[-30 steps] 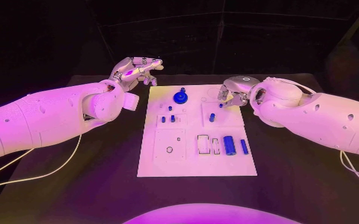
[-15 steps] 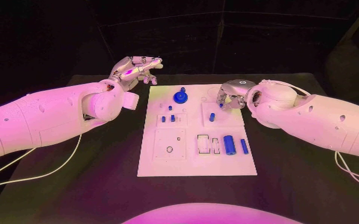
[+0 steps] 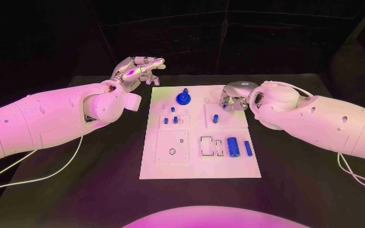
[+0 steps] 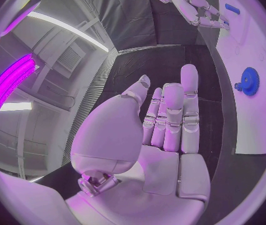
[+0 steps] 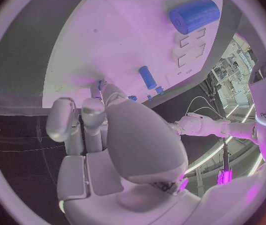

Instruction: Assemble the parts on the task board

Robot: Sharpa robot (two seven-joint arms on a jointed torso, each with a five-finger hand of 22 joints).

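Left hand (image 3: 137, 72): raised above the bench (image 3: 91, 186), off the far left corner of the task board (image 3: 199, 170), clear of the board surface. In the left wrist view the palm is flat and the fingers (image 4: 173, 116) extend straight, side by side. The hand is released and carries nothing. The left arm enters from the left edge and bends toward the board.

Right hand (image 3: 234, 96): positioned over the far right area of the task board, palm down, with the right arm angled in from the right edge. In the right wrist view the fingers (image 5: 77, 122) curl down toward the white plate and the thumb lies beside a small blue part; whether the hand grasps that part cannot be told.

Task board: white plate at the centre of the bench. A blue gear (image 3: 183, 99) sits near the far edge. Small blue pegs (image 3: 173, 119) stand in the left middle section. One blue peg (image 3: 215, 118) lies just in front of the right hand. A large blue cylinder (image 3: 233, 147) and a slimmer blue pin (image 3: 248, 148) lie side by side at the right edge.
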